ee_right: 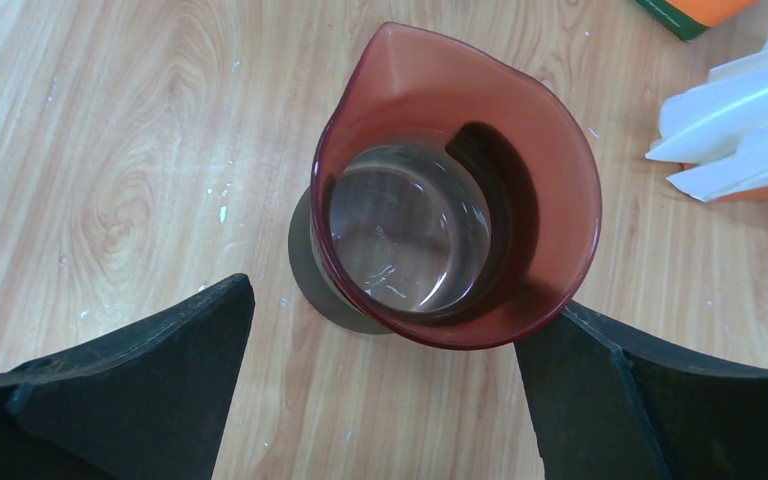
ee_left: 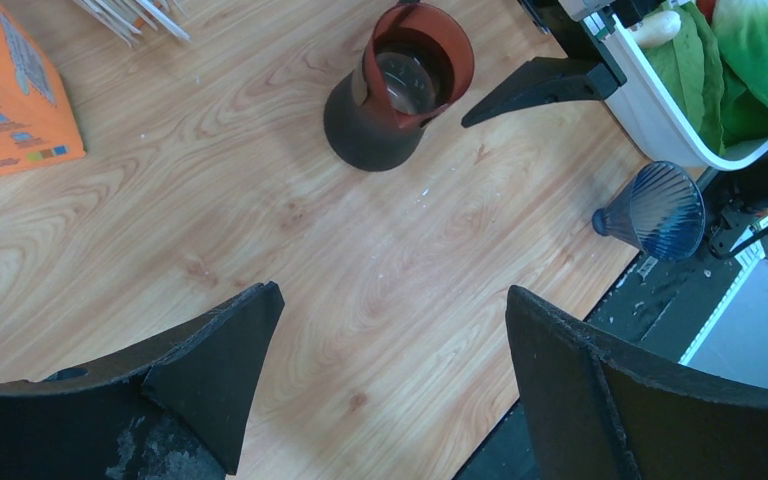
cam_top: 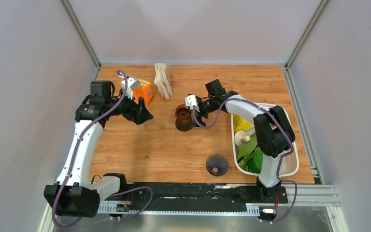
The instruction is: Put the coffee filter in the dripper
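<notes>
The dripper (cam_top: 217,165), a dark blue ribbed see-through cone, stands on the wooden table near the front edge; in the left wrist view it stands at the right (ee_left: 655,212). The white coffee filters (cam_top: 163,79) lie in a fanned stack at the back of the table and show in the right wrist view (ee_right: 740,120). My left gripper (cam_top: 144,114) is open and empty over bare wood (ee_left: 390,330), left of the brown pot. My right gripper (cam_top: 182,112) is open and empty, hovering just beside the brown pot (ee_right: 385,320).
A brown pot with a reddish rim (cam_top: 184,119) stands mid-table (ee_left: 395,85) (ee_right: 450,190). An orange carton (cam_top: 145,90) sits behind my left gripper. A white basket (cam_top: 292,169) holding green leaves and a mushroom stands at the right. Grey walls enclose the table.
</notes>
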`<state>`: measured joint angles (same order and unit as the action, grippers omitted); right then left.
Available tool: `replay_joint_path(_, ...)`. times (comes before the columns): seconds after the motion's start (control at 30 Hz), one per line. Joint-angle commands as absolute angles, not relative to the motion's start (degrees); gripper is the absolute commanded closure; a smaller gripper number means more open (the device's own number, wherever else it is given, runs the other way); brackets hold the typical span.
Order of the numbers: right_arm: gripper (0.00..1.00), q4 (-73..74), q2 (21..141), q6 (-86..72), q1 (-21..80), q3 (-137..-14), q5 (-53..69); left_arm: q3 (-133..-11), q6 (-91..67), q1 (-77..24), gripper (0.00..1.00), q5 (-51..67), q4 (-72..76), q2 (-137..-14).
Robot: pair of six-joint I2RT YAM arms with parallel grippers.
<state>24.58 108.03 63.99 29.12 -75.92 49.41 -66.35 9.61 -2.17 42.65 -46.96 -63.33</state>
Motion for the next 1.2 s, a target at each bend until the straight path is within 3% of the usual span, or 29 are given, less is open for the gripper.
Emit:
replay_joint_path(0.0, 0.03, 24.07, 108.08, 63.27, 30.40, -77.59, 55.12, -65.78, 10.58, -2.11, 0.07, 44.20, -44.91, -62.70)
replay_joint_path(0.43, 0.11, 10.87, 99.34, 40.38, 35.17, -66.00, 47.71, -64.70, 9.01, -2.11, 0.07, 43.02, -43.68, -61.66)
replay_joint_path(0.87, 0.13, 10.93, 91.60, 33.66, 39.52, -58.64, 40.64, -64.98, 2.20, -1.54, 0.07, 38.99, -41.38, -62.42)
replay_joint_path(1.17, 0.05, 15.04, 86.15, 29.72, 38.56, -59.02, 37.60, -69.83, 3.34, 7.33, 0.08, 30.73, -40.46, -64.46)
